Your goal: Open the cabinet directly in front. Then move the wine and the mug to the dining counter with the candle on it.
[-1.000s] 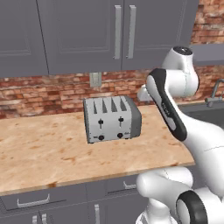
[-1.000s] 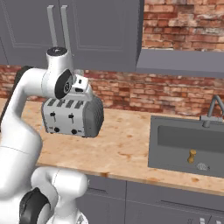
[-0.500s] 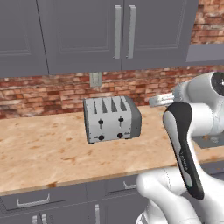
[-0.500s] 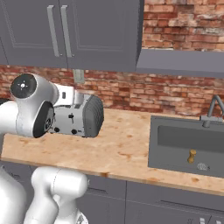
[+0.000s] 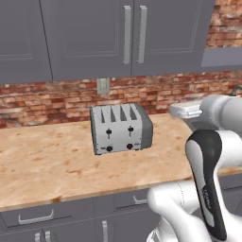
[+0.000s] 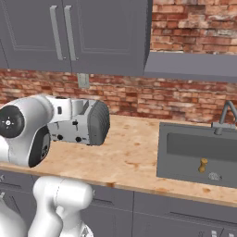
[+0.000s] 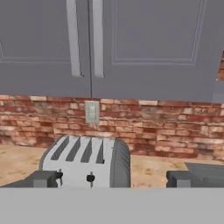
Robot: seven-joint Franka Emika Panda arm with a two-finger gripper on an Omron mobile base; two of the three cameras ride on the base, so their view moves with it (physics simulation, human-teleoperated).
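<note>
Counter (image 5: pixel 42 160): toaster (image 5: pixel 120 128); cabinet (image 5: pixel 127 35) above, doors closed.

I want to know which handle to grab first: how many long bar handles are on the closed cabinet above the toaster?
2. The left handle and the right handle hang side by side at the cabinet doors' meeting edges, above the toaster.

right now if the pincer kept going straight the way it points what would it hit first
Probably the brick wall behind the toaster, just under the closed cabinet. The open pincer aims over the toaster; depth is hard to judge.
</note>
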